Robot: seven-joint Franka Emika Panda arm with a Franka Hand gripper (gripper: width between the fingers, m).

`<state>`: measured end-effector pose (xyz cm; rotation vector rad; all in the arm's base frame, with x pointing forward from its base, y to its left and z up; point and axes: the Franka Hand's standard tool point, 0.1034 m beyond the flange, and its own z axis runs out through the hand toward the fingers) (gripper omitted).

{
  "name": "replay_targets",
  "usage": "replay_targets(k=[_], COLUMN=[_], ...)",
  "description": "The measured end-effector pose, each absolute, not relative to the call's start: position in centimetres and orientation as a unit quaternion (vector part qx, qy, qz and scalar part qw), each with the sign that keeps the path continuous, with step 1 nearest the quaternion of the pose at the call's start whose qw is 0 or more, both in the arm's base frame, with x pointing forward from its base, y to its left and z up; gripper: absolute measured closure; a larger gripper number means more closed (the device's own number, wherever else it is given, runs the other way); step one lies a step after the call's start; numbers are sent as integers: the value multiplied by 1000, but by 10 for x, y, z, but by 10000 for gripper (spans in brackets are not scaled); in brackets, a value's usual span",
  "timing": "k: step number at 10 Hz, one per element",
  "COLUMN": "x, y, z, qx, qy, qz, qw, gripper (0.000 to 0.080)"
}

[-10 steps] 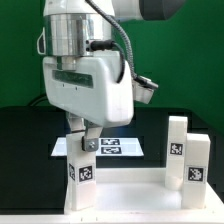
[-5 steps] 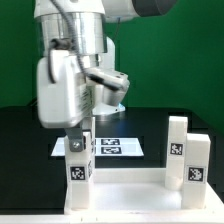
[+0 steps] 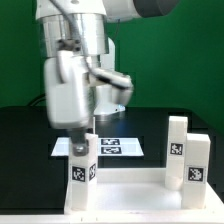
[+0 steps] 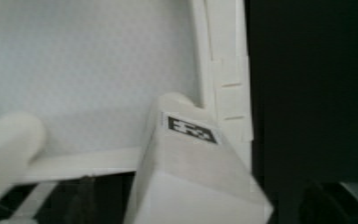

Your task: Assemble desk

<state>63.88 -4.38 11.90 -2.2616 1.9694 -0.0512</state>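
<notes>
So far I count four legs upright on the tabletop point(image 3: 120, 196) lying nearest the camera on the black table point(image 3: 20, 150): two point(image 3: 83, 165) at the exterior view's left, two point(image 3: 178, 148) point(image 3: 197, 160) at its right, so none seems left. The claw point(image 3: 78, 133) above the near left leg is opening to let go of it. Behind lies the marker board point(image 3: 122, 147), out of the way.

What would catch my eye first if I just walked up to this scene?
The big white robot arm fills the upper part of the exterior view, its tool hanging right over a white desk leg that stands upright at the near corner of the tabletop panel on that view's left. Two more tagged legs stand upright at the panel's other end, with the marker board lying behind.
</notes>
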Motion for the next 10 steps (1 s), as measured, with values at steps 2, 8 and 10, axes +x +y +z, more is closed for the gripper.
replay_targets(k=[2,8,10], x=[639,640,639], y=[-43,-45,-47], z=[119,115,114], qx=[-799,-925,-921], qy=[597,376,385], qz=[-21,-37,-37], qw=[70,40,39], gripper=[155,267,419])
